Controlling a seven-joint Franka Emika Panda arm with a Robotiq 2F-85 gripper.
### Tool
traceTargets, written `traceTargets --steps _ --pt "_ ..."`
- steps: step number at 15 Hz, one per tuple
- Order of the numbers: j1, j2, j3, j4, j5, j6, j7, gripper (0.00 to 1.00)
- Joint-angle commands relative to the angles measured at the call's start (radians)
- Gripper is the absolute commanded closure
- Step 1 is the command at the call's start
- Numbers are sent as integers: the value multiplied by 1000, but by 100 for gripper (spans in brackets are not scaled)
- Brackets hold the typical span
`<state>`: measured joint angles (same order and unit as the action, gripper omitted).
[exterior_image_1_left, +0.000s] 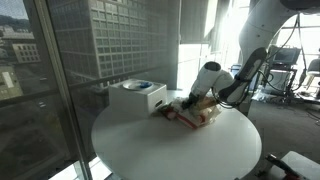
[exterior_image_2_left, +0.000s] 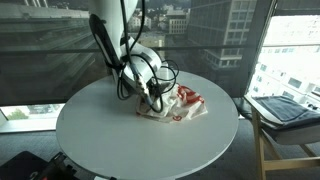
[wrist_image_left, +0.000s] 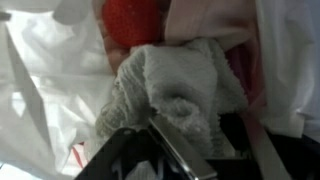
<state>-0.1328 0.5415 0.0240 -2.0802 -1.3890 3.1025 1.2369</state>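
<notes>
My gripper (exterior_image_1_left: 192, 103) (exterior_image_2_left: 155, 98) reaches down into a crumpled white plastic bag with red print (exterior_image_1_left: 203, 118) (exterior_image_2_left: 183, 106) that lies on the round white table (exterior_image_1_left: 150, 150) (exterior_image_2_left: 100, 130). In the wrist view a fuzzy grey-white cloth (wrist_image_left: 175, 85) fills the middle and bulges between the fingers of my gripper (wrist_image_left: 205, 150). The fingers are opening around it. A red item (wrist_image_left: 130, 20) lies above the cloth, with white bag plastic (wrist_image_left: 40, 90) around it. The fingertips are hidden by the bag in both exterior views.
A white box with something blue on top (exterior_image_1_left: 135, 97) stands on the table beside the bag. Tall window glass (exterior_image_1_left: 60, 60) runs close behind the table. A laptop (exterior_image_2_left: 285, 108) rests on a stand past the table's edge. Cables hang from the arm (exterior_image_2_left: 130, 50).
</notes>
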Motion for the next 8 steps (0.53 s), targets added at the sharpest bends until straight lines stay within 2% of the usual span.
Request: traceTargets --steps 1,2,4,6,8 --pt "99 -192 1 -114 -19 -217 56 8" --pt "131 -232 5 -127 -32 -281 77 1" --pt "158 -288 35 -154 20 -362 53 0" --pt "165 -319 60 -159 66 -357 41 0" --pt "180 -333 73 -149 62 -356 61 0"
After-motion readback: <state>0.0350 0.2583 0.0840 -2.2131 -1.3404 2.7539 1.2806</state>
